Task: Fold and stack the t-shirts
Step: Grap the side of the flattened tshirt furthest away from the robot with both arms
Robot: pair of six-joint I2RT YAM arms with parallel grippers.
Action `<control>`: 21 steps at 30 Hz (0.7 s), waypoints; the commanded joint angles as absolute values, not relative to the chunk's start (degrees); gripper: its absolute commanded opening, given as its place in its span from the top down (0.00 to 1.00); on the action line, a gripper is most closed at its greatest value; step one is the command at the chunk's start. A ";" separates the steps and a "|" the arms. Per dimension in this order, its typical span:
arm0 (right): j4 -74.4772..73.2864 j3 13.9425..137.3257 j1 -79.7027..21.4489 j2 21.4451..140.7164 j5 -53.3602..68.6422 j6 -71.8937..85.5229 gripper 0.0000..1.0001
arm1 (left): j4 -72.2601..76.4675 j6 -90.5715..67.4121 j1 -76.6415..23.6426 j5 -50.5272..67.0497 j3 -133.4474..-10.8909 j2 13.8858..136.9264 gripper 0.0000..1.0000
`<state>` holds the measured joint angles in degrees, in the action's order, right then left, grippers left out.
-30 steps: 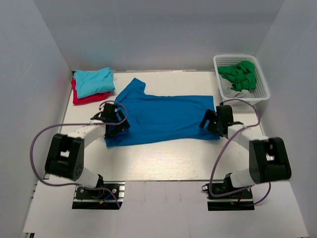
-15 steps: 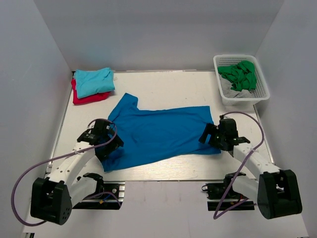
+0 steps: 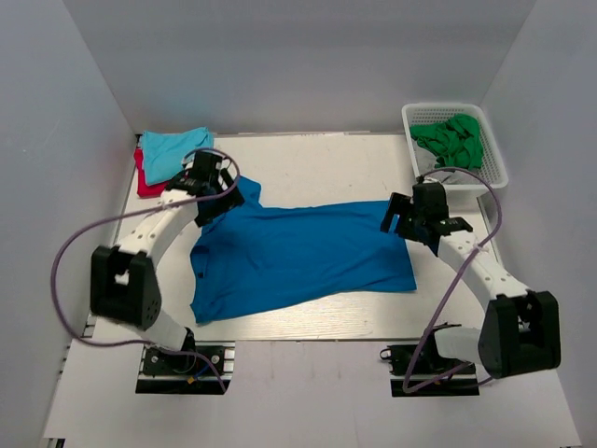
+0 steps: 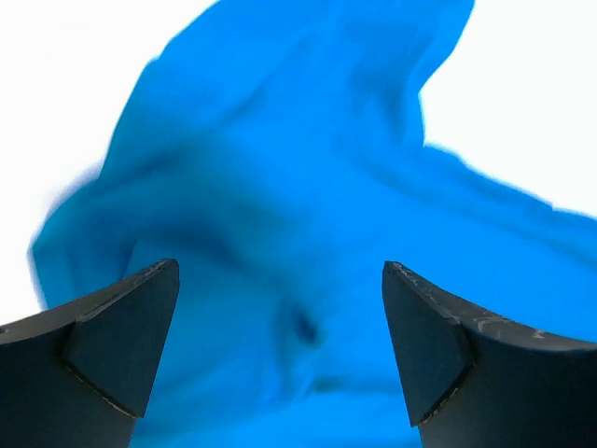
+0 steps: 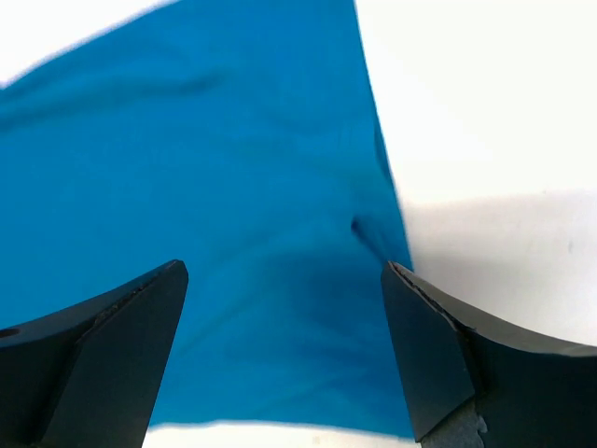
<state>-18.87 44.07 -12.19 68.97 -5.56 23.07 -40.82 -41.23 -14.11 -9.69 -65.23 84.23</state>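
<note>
on the white table, the royal-blue t-shirt lay spread out. my left gripper hung over its far-left sleeve and my right gripper over its far-right corner, fingers on both spread wide and pinching nothing, apparently placed to take both ends for an even fold.

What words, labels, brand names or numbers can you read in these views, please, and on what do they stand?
None can be read.
The blue t-shirt, the turquoise t-shirt and the red t-shirt are plain, with no print showing.
The white basket shows no label.
Any marking elsewhere is too small to tell.
</note>
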 commanded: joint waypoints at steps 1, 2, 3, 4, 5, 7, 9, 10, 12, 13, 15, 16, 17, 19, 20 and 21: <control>-16.96 49.21 -12.31 73.81 -9.66 21.53 0.10 | -36.39 -34.29 -14.24 -11.87 -74.15 94.08 0.00; -16.96 52.35 -12.39 77.48 -9.93 21.79 0.10 | -36.39 -32.45 -14.24 -11.87 -79.05 96.65 0.00; -16.79 53.25 -12.31 78.56 -10.45 21.80 0.10 | -36.39 -32.43 -13.54 -11.87 -81.36 99.12 0.00; -15.92 53.87 -12.39 81.10 -10.63 21.71 0.10 | -36.91 -31.47 -12.93 -11.87 -86.00 104.10 0.00; -14.95 55.36 -12.31 81.91 -10.55 21.97 0.10 | -36.91 -30.42 -12.92 -11.87 -87.96 106.41 0.00; -13.98 56.42 -12.22 84.79 -10.11 21.71 0.10 | -36.91 -30.41 -12.92 -11.34 -93.74 110.63 0.00; -13.97 58.35 -12.30 85.95 -10.02 21.62 0.10 | -37.44 -28.92 -12.92 -11.34 -97.72 116.79 0.00; -13.89 59.23 -12.22 87.44 -10.37 21.45 0.10 | -37.44 -28.92 -12.92 -11.34 -101.30 118.72 0.00; -13.97 60.03 -12.30 88.33 -10.81 21.45 0.10 | -36.47 -28.39 -12.92 -12.39 -104.66 122.50 0.00; -13.45 60.20 -12.22 88.85 -11.25 21.45 0.10 | -37.34 -28.39 -12.92 -12.39 -108.94 126.52 0.00; -12.57 59.68 -12.13 89.03 -11.43 21.53 0.10 | -37.96 -28.39 -12.92 -14.84 -114.49 130.15 0.00; -11.70 59.42 -11.95 89.12 -11.51 21.53 0.10 | -37.97 -28.39 -12.92 -15.72 -116.09 133.39 0.00; -11.08 59.41 -12.13 89.12 -11.60 21.45 0.10 | -38.66 -28.39 -12.92 -16.25 -117.76 134.81 0.00; -11.07 59.24 -12.13 89.38 -12.82 21.18 0.10 | -38.67 -28.39 -12.92 -17.66 -120.75 136.92 0.03; -10.81 59.41 -11.95 89.73 -13.09 21.18 0.10 | -38.67 -28.39 -12.92 -18.88 -120.76 138.24 0.06; -10.98 59.50 -12.13 89.91 -13.44 21.18 0.10 | -38.67 -27.61 -12.92 -18.90 -120.76 138.25 0.09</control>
